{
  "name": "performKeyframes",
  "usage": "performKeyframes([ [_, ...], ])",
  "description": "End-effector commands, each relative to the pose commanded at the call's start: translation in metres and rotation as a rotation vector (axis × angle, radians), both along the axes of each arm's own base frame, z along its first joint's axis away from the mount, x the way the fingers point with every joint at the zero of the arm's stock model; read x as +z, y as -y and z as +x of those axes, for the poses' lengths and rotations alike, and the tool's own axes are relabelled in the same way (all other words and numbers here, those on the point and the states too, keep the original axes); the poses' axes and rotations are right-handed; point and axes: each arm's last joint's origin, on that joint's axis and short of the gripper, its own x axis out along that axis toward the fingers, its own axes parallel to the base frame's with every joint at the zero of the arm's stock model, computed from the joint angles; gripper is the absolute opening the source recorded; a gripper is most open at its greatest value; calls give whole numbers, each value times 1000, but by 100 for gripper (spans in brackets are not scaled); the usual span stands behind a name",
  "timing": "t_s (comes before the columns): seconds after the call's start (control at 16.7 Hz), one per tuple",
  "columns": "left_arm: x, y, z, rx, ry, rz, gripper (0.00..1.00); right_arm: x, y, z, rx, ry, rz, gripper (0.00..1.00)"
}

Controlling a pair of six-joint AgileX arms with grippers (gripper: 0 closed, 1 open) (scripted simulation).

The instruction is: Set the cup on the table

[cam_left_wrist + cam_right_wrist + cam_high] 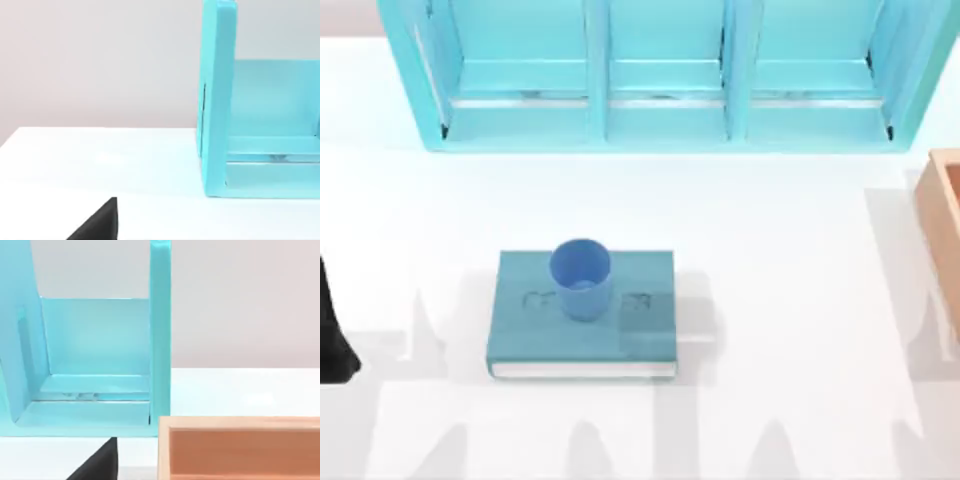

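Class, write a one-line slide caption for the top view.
Blue cup upright on a teal book, white table.

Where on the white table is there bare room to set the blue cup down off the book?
The small blue cup stands on the teal hardcover book. Bare white table lies right of the book, up to the wooden box, between book and light-blue shelf unit, and left of the book.

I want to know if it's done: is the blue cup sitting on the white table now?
No, the cup stands on the teal book, not on the table.
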Motion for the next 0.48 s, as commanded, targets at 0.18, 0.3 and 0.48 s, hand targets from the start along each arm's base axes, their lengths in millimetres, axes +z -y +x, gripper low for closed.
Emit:
performKeyframes([
  [0.18, 2, 0, 0, -2, -10, -4, 100, 0, 0, 0, 0, 0, 0, 100],
  [0.3, 10, 2, 0, -14, -60, -26, 100, 0, 0, 0, 0, 0, 0, 100],
  [0.48, 34, 6, 4, -41, -211, -82, 100, 0, 0, 0, 0, 0, 0, 100],
])
